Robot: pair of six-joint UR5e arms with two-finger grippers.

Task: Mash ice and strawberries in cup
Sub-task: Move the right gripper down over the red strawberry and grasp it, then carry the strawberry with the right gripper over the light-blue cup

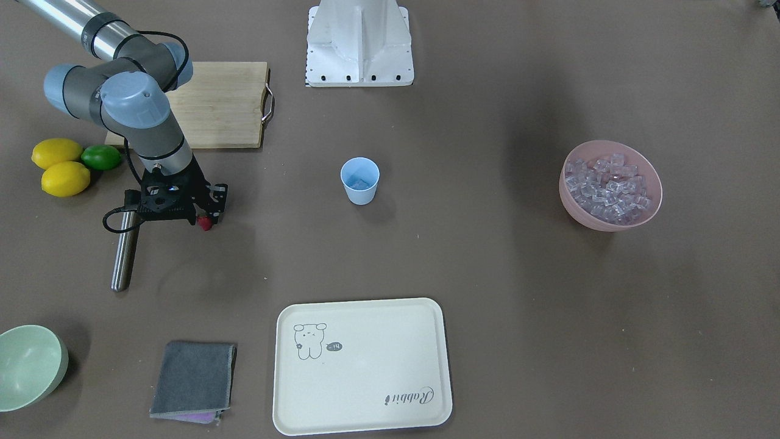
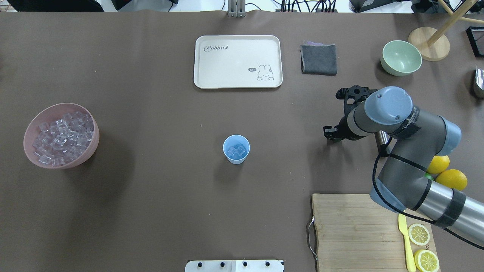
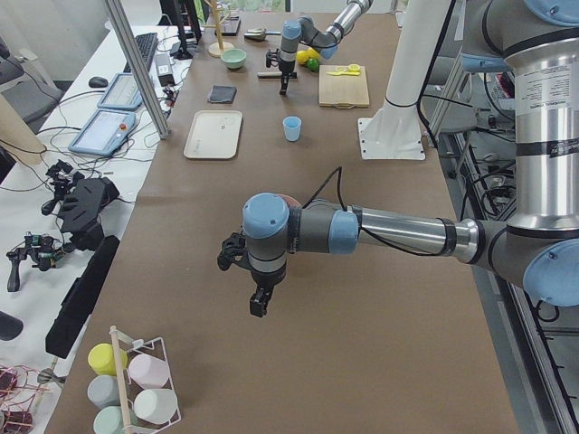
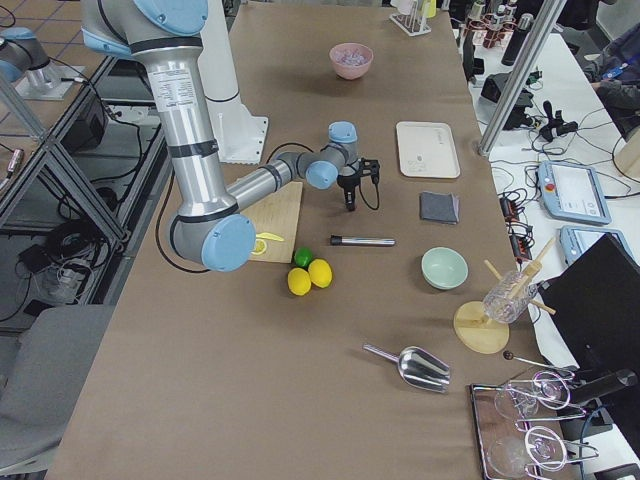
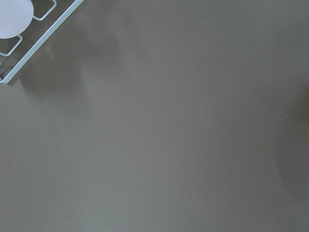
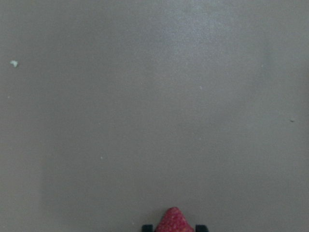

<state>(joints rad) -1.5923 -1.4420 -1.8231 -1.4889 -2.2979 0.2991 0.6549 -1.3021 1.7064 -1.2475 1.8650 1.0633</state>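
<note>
— Nearest the robot's base, on its right side, what lies on the tabletop (image 2: 151, 211)?

— A wooden cutting board (image 2: 351, 226) carrying two lemon slices (image 2: 419, 234) and a yellow knife (image 2: 405, 238). Just past its outer corner sit two whole lemons (image 2: 452, 179) with a lime (image 1: 101, 157) tucked against them.

— And farther out, across the middle?

— The cup (image 2: 236, 159) stands upright near the centre with ice (image 2: 237, 151) in its bottom. Well off to the robot's left is a pink bowl (image 2: 95, 140) holding a heap of cubes (image 2: 62, 138). Well off to the right, apart from the cup, the right gripper (image 1: 204, 218) hangs pointing down over bare tabletop. Its fingers are clamped on the strawberry (image 6: 174, 221), red tip toward the tabletop. A metal rod (image 1: 125, 256) lies flat just beside it, one end under the wrist.

— The other arm?

— The left gripper (image 3: 261, 303) shows only in the side view from the robot's left. It hangs fingers-down over bare tabletop, out past the pink bowl. Whether its fingers are apart or together I cannot tell.

— And along the far edge?

— A cream tray (image 2: 227, 68) with a rabbit drawing. To its right, apart from it, lies a folded grey cloth (image 2: 319, 59). Farther right again is a pale green bowl (image 2: 389, 64).
</note>
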